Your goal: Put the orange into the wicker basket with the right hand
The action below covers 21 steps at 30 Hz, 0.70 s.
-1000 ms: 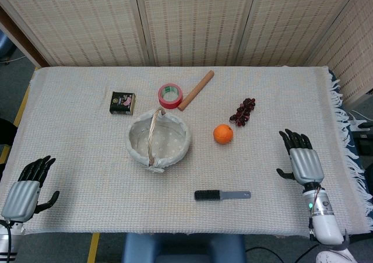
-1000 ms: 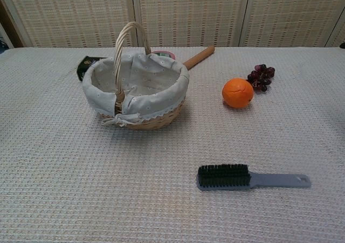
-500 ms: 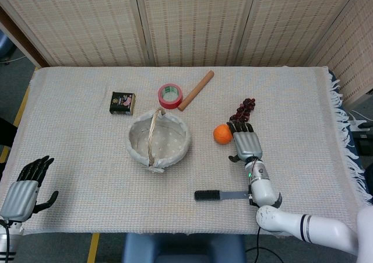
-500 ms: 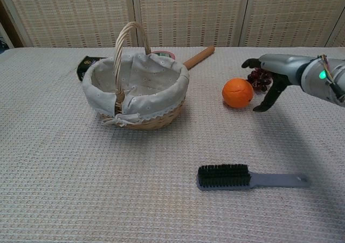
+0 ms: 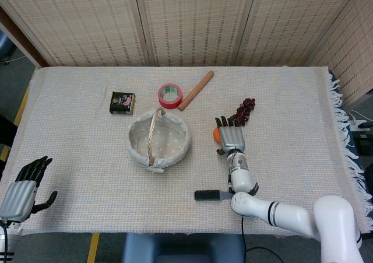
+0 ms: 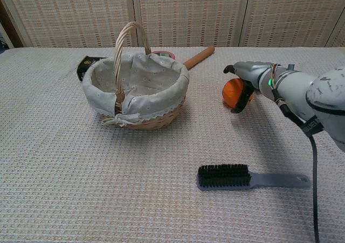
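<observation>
The right hand (image 5: 232,137) hovers spread over the orange (image 6: 233,92), no grasp visible yet, so lift and carry to the wicker basket (image 6: 135,95) remain.

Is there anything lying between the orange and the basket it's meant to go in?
No. In both views only bare cloth of the table separates the orange from the basket; the brush lies nearer the camera, off that line.

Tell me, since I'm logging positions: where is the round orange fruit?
Head view: the round orange fruit sits right of the wicker basket, mostly hidden under the right hand, near the dark grapes.
</observation>
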Available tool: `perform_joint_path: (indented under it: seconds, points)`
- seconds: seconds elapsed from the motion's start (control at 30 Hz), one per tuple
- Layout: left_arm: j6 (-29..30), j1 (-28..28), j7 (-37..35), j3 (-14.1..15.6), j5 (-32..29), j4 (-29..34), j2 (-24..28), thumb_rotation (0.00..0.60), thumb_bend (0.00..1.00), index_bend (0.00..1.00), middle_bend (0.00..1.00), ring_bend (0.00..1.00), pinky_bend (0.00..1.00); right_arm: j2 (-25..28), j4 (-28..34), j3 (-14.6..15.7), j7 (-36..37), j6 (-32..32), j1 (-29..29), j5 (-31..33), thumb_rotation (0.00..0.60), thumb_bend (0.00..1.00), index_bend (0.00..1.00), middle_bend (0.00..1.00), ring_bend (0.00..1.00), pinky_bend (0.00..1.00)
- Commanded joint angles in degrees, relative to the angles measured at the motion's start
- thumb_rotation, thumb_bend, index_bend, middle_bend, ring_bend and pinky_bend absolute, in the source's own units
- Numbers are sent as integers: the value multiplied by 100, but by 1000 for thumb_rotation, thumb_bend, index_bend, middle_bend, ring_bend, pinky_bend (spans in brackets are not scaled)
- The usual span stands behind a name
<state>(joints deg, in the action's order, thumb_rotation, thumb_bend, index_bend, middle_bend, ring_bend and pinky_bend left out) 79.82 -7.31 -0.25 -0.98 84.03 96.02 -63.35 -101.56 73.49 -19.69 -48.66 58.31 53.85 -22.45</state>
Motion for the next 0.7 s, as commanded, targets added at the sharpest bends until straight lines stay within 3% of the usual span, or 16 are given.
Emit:
perform_joint_path:
  seconds: [0.03, 0.1, 0.2, 0.37, 0.47, 0.7]
  points:
    - [-4, 2, -9, 2, -2, 9, 10, 600, 348, 0, 0, 0, 78, -307, -494, 20, 49, -205, 166, 80, 600, 100, 0, 0, 0, 22]
    - [-13, 2, -11, 6, -7, 14, 17, 600, 347, 0, 0, 0, 78, -439, -726, 37, 116, -282, 202, 39, 600, 100, 1, 0, 0, 34]
    - [-33, -3, -13, 2, -30, 27, 24, 600, 348, 0, 0, 0, 78, -622, -1003, 27, 284, -306, 232, -106, 600, 140, 49, 72, 56, 158]
    - [-34, 1, -32, 2, -34, 37, 35, 600, 348, 0, 0, 0, 78, -780, -1258, 48, 512, -203, 215, -450, 600, 282, 99, 502, 551, 681]
    - [-30, 5, -36, 4, -32, 47, 39, 600, 347, 0, 0, 0, 79, -726, -1146, 56, 708, -111, 129, -711, 600, 303, 121, 601, 659, 770]
    - [-29, 11, -9, 8, -36, 66, 37, 600, 348, 0, 0, 0, 79, -200, -62, -142, 1254, 315, -177, -1264, 600, 309, 165, 616, 676, 775]
